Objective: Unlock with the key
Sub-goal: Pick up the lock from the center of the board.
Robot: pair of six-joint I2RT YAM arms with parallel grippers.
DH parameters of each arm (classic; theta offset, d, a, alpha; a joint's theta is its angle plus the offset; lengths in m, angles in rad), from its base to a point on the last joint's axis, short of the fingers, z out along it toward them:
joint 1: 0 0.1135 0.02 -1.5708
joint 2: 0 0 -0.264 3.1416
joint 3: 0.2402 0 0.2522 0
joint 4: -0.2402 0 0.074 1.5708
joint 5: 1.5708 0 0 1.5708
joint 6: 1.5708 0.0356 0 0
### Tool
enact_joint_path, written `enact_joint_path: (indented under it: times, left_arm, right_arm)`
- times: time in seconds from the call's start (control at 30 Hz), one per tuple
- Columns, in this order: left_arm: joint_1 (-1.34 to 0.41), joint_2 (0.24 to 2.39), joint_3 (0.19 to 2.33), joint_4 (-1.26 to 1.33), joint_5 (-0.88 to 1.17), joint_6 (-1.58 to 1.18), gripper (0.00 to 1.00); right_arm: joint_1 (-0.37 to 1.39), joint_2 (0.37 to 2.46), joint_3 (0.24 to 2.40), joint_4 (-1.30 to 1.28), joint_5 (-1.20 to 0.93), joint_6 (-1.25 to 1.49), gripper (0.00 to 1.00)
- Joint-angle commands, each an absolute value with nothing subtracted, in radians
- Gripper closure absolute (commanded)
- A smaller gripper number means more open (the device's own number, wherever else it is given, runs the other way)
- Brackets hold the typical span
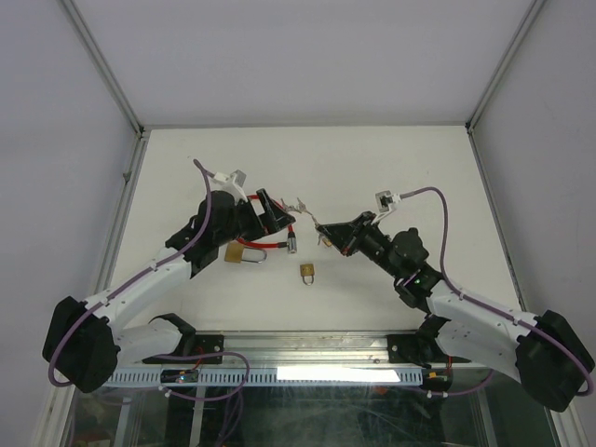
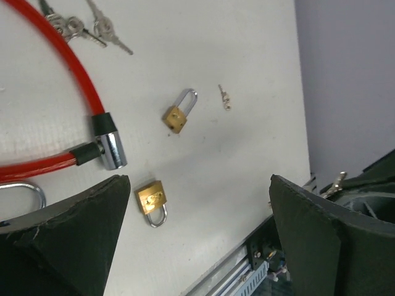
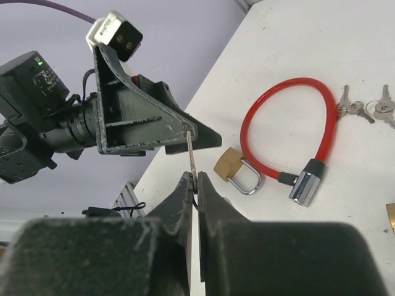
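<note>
- Well, near the middle the left fingers stand spread wide with nothing between them, hanging above the tabletop and looking down on the locks; released like this, they seem ready to take a lock body and steady it
- Just below them the big brass padlock lies flat on its side, shackle apparently closed, against the loop of the red cable lock
- The cable's two ends meet at its chrome barrel, so it reads as fastened
- Beyond the cable, between the two arms, a bunch of spare keys lies untouched
- Toward the middle a small brass padlock lies alone nearer the front edge; the left wrist view shows a second small padlock a little further out, with shackles pointing different ways
- On the right, the right fingers are clenched on the key, gripping its head so the thin blade sticks out past the tips, free to enter a keyhole
- That key is held up off the tabletop, aimed toward the left fingers and not near any keyhole
- Judging by this, no lock is open yet, and I cannot tell which lock the key fits
</note>
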State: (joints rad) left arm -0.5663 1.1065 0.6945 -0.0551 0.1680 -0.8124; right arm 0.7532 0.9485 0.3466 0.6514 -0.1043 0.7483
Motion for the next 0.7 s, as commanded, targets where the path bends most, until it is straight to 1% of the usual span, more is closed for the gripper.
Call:
enact_joint_path:
  times: [0.0, 0.13, 0.37, 0.47, 0.67]
  left_arm:
    - [-0.588, 1.124, 0.776, -0.189, 0.070, -0.767, 0.01]
    - [-0.602, 1.170, 0.834, -0.299, 0.002, -0.742, 0.01]
    - [-0.660, 1.340, 0.977, -0.484, -0.107, -0.710, 0.01]
    - [-0.689, 1.418, 1.047, -0.546, -0.163, -0.706, 0.01]
    - [-0.737, 1.643, 1.212, -0.667, -0.253, -0.678, 0.02]
  right_arm:
    - [0.762, 0.909, 0.350, 0.636, -0.040, 0.717, 1.00]
    - [0.765, 0.903, 0.337, 0.608, -0.006, 0.707, 1.00]
    - [0.766, 0.846, 0.308, 0.550, 0.042, 0.659, 1.00]
    - [0.766, 0.822, 0.286, 0.531, 0.061, 0.646, 1.00]
    - [0.767, 0.788, 0.262, 0.498, 0.082, 0.629, 1.00]
